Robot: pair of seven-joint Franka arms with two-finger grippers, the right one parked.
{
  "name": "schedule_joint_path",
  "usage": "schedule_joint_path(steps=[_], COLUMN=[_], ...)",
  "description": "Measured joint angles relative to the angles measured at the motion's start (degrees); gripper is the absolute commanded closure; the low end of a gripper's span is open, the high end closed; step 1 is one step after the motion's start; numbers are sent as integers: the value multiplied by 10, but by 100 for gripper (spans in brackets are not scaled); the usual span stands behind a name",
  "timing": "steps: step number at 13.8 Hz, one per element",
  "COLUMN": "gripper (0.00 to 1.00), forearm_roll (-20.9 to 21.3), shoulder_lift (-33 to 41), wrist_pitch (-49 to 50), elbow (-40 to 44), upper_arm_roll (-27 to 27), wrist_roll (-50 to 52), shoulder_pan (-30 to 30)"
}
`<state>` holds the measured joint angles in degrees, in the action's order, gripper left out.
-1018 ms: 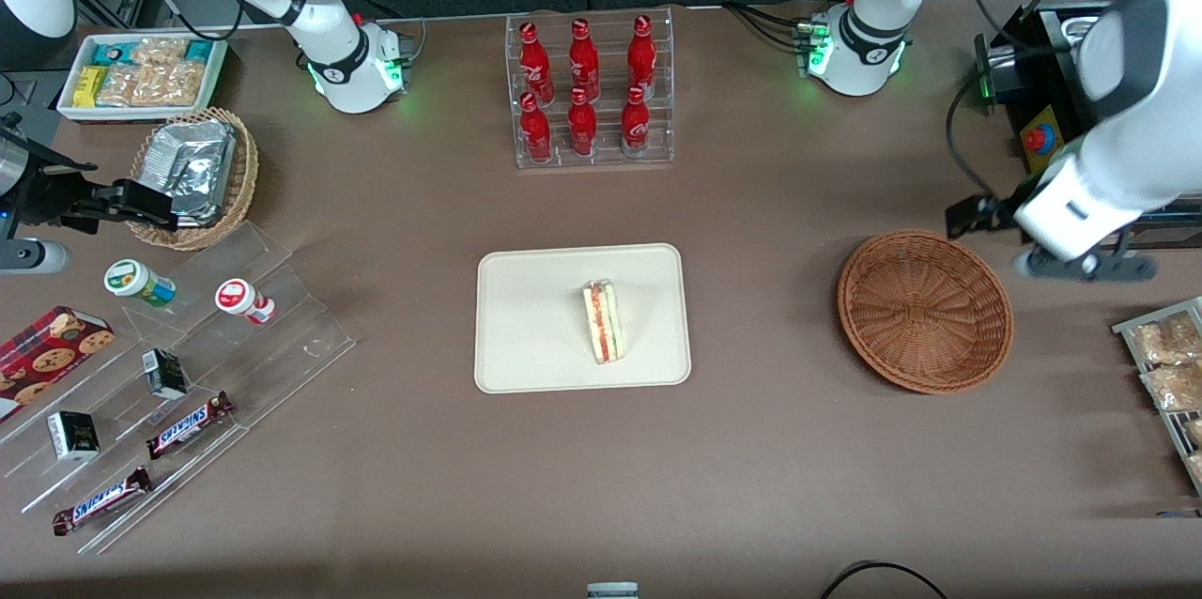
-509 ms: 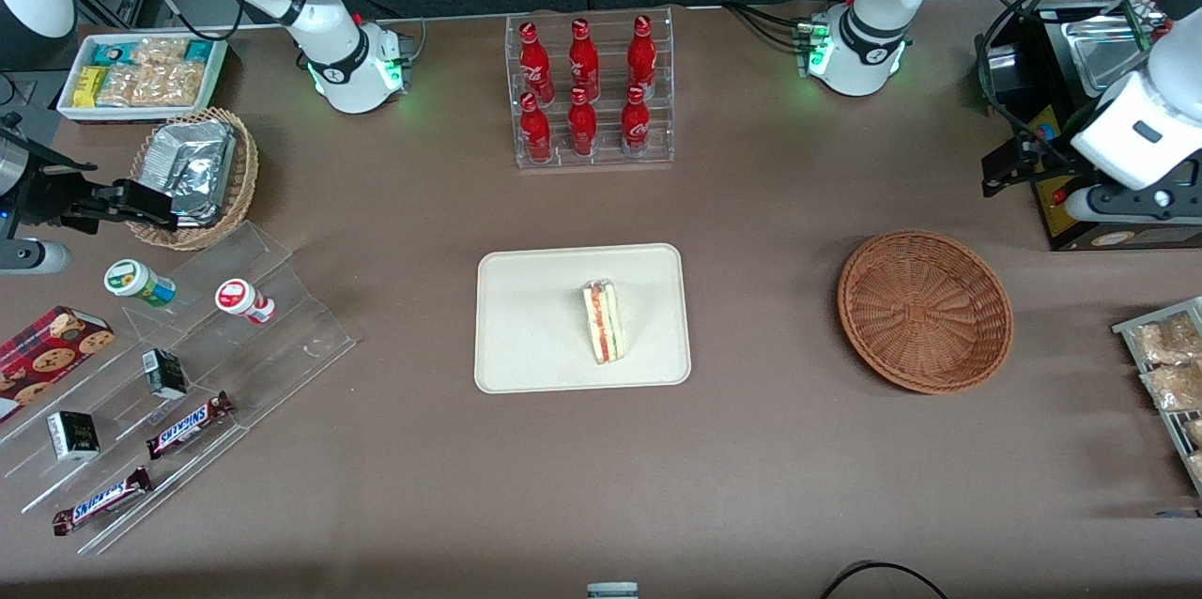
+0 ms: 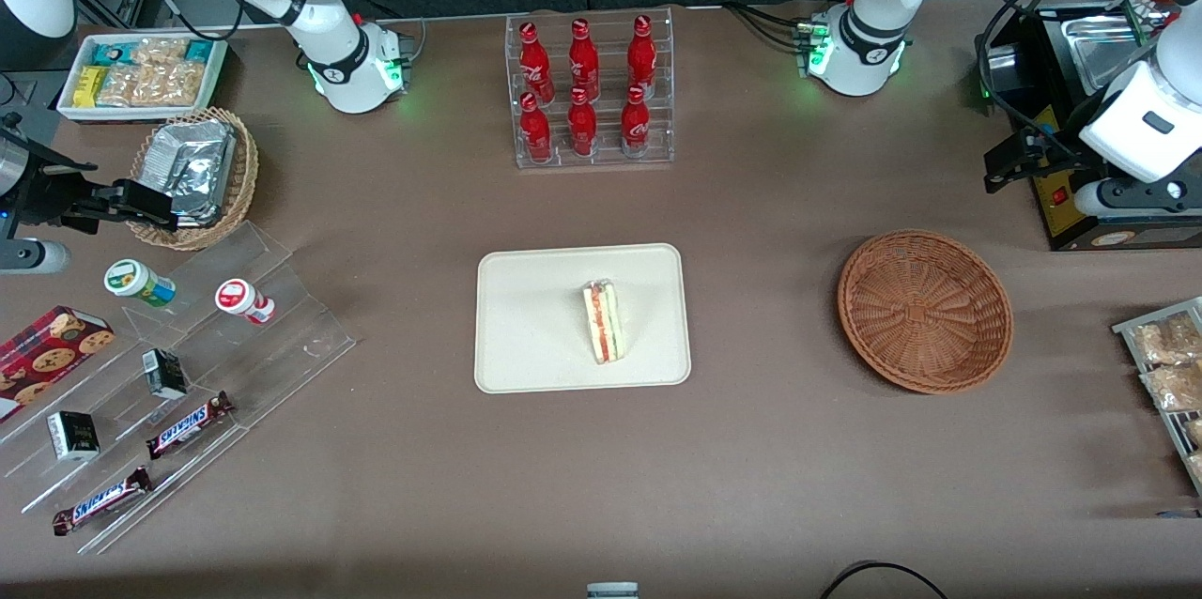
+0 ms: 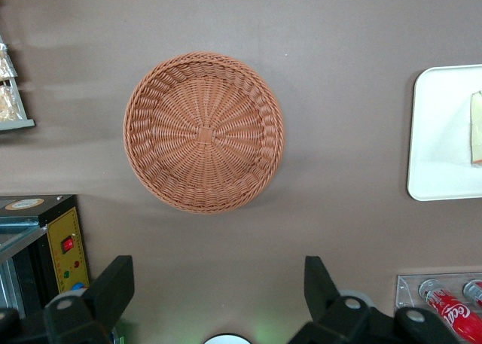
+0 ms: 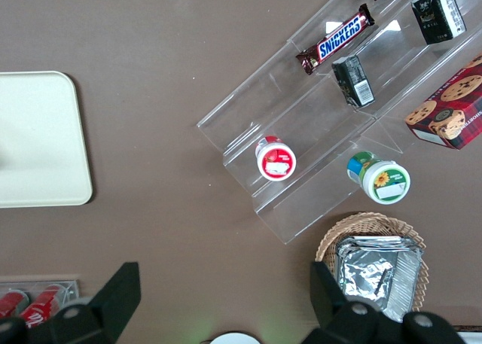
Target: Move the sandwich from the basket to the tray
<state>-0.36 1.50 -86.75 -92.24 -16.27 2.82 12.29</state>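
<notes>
The sandwich (image 3: pixel 603 322), a white wedge with a red filling stripe, lies on the cream tray (image 3: pixel 526 317) in the middle of the table; one of its edges (image 4: pixel 476 129) and the tray's rim (image 4: pixel 422 141) also show in the left wrist view. The round reddish-brown basket (image 3: pixel 925 310) (image 4: pixel 203 132) stands empty toward the working arm's end. My gripper (image 3: pixel 1009 165) (image 4: pixel 217 269) hangs high above the table, farther from the front camera than the basket, over a black box. Its fingers (image 4: pixel 113 284) are open and hold nothing.
A clear rack of red bottles (image 3: pixel 590 92) stands farther from the front camera than the tray. The black box with a red button (image 3: pixel 1071 148) and a rack of snack packets (image 3: pixel 1169 364) sit at the working arm's end. Acrylic steps with snacks (image 3: pixel 188 374) and a tan basket of foil packs (image 3: pixel 192 172) lie toward the parked arm's end.
The left arm has risen straight up over the black box. The sandwich, tray and basket have not moved.
</notes>
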Motion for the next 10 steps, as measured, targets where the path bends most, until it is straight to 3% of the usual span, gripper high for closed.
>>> schedule_joint_path(steps=[8,10], gripper=[0,0], forearm_roll=[9,10], shoulder_lift=[-19,-19], wrist_pitch=[0,1], elbow=[12,22], upper_arm_roll=[5,40], wrist_roll=[0,1], shoulder_pan=[-5,-45])
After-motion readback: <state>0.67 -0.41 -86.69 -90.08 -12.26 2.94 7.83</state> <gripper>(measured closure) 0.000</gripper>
